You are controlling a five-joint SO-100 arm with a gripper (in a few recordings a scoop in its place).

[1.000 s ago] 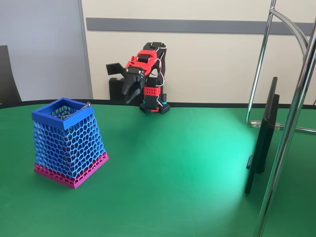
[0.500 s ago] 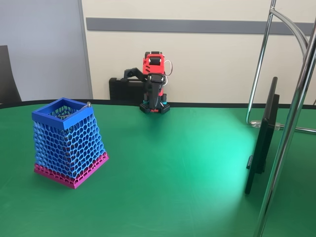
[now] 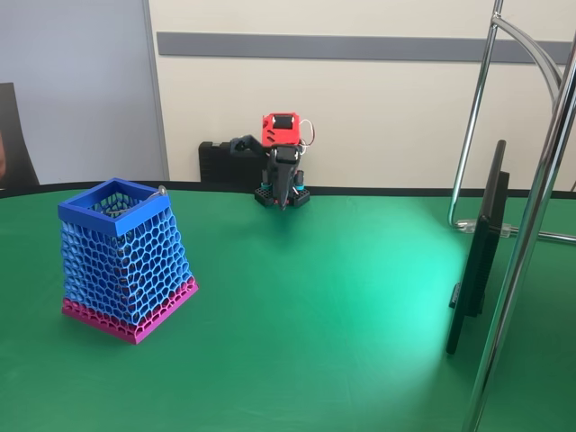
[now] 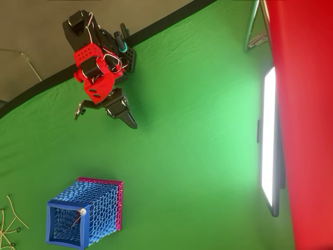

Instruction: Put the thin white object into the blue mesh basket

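The blue mesh basket (image 3: 121, 256) (image 4: 99, 211) stands on the left of the green table, on its magenta base. The thin white object (image 4: 81, 212) lies inside the basket. Its knob end (image 3: 162, 190) rests at the rim's corner and the strand slants down into the mesh. Far from the basket, the red and black arm is folded over its base at the table's back edge. My gripper (image 3: 261, 175) (image 4: 106, 119) is shut and holds nothing. Both fingers point down toward the table.
Several more thin pale strands (image 4: 8, 221) lie on the cloth at the left edge of the overhead view, beside the basket. A dark flat panel (image 3: 477, 256) and a chrome stand (image 3: 531, 225) occupy the right side.
The arm has pulled back from leaning left toward the basket and folded upright over its base. The gripper swung down to point at the table. The basket has not moved.
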